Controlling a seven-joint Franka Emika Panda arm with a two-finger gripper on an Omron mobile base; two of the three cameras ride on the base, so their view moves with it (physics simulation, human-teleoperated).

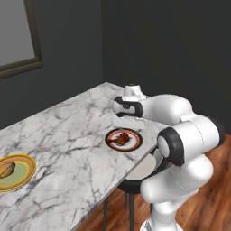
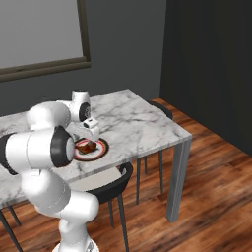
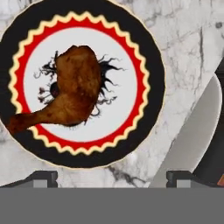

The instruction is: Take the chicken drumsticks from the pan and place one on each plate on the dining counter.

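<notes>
One chicken drumstick (image 3: 74, 94) lies on the dark red-rimmed plate (image 3: 153, 87) near the dining counter's (image 1: 67, 126) front edge. My gripper (image 3: 111, 177) hovers just above that plate (image 1: 137, 140), open, its fingertips wide apart with nothing between them. From the right base view the gripper (image 2: 91, 138) hangs over the same drumstick (image 2: 88, 146). A brown bread-like food (image 1: 6, 169) rests on the yellow-rimmed plate (image 1: 27, 173) at the counter's left end. The pan is out of view.
A black chair with a pale seat (image 1: 144, 169) is tucked under the counter edge beside my arm, also seen as the chair (image 2: 106, 184) from the right. Dark walls stand behind the counter (image 2: 142, 123), and wooden floor lies to the right.
</notes>
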